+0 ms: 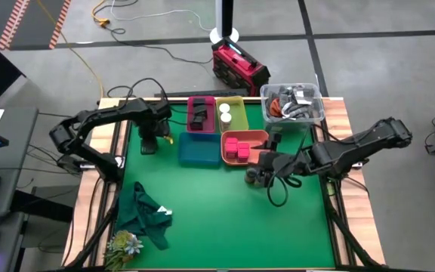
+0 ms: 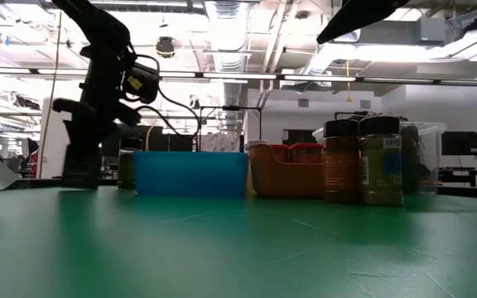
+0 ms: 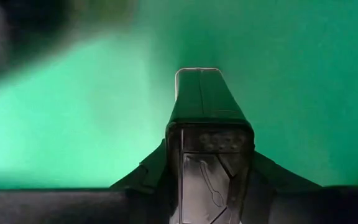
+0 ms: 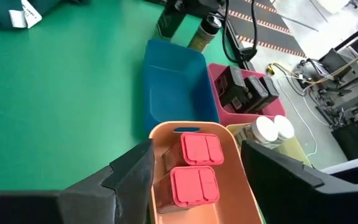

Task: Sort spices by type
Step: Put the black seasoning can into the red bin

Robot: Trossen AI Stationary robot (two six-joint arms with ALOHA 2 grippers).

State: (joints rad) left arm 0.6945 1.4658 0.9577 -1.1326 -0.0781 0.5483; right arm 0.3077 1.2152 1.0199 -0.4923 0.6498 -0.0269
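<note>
Between our right tool's (image 4: 194, 168) parted fingers we see the orange tray (image 4: 241, 180) holding two magenta-red cubes (image 4: 194, 185). Just beyond it sit the blue tray (image 4: 173, 81) and the pink tray (image 4: 219, 102) with dark boxy tins (image 4: 244, 87). Farther off, our left tool (image 1: 149, 143) hovers above the table (image 1: 202, 211), its fingers partly open around nothing.

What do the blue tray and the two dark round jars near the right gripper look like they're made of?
Blue tray: likely matte opaque plastic, with smooth molded walls and rounded corners. Dark round jars: apparently clear plastic or glass, since the spice shows through beside printed labels, under black, probably plastic, caps.
</note>
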